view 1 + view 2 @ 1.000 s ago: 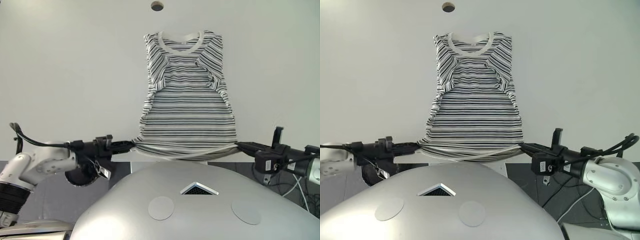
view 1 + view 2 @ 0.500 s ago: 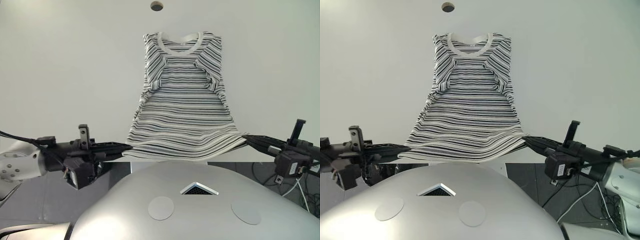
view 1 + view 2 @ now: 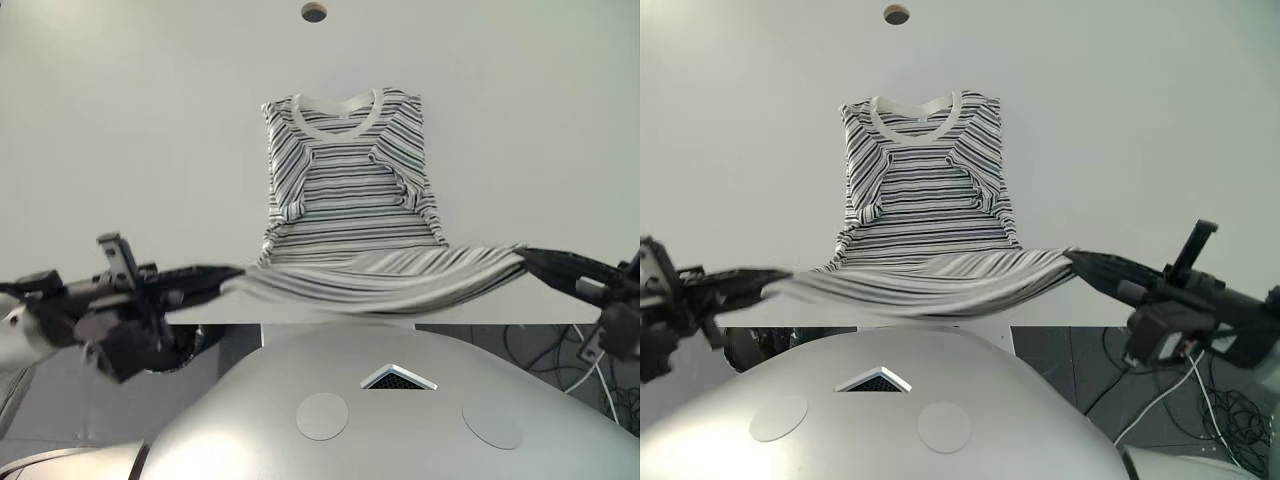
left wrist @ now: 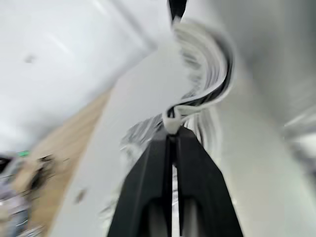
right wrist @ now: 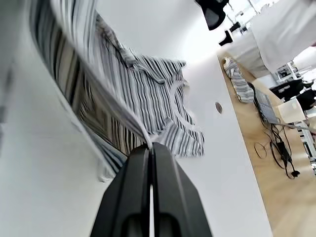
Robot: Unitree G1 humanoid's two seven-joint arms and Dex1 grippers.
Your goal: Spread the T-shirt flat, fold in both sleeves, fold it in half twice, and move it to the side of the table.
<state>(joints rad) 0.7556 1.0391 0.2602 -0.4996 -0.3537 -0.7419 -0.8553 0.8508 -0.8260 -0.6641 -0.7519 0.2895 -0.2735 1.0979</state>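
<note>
the black-and-white striped t-shirt (image 3: 345, 190) lies on the white table (image 3: 120, 150), front up, its white ribbed collar (image 3: 338, 108) at the far end and both sleeves folded in over the chest. a small round dark hole (image 3: 314, 12) sits in the tabletop beyond the collar, well apart from it. the upper half of the shirt rests flat, while the lower hem (image 3: 380, 275) is held up off the table near its front edge, stretched into a sagging band between the two arms. the left gripper (image 3: 232, 272) has its black fingers pressed together on the hem's left corner, and the left wrist view shows the bunched cloth pinched at the tips (image 4: 171, 129). the right gripper (image 3: 525, 255) is clamped the same way on the right corner, its fingers closed on a fold of striped fabric (image 5: 149, 144).
</note>
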